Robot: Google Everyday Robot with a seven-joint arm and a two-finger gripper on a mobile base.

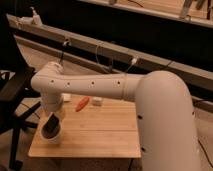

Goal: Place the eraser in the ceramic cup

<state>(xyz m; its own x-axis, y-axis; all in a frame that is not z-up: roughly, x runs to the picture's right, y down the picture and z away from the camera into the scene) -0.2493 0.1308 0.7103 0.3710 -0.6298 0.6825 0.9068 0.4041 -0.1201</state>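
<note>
The white ceramic cup (53,136) stands on the wooden table (100,132) near its front left corner. My gripper (51,125) is a dark shape pointing straight down at the end of the white arm (90,85), with its tip above the cup's mouth. I cannot tell the black eraser apart from the dark gripper; it shows nowhere else on the table.
An orange oblong object (82,103) and two small white blocks (97,101) (66,97) lie at the table's back. A black chair (12,100) stands left of the table. My large white arm link (165,125) covers the table's right side. A rail with cables (115,57) runs behind.
</note>
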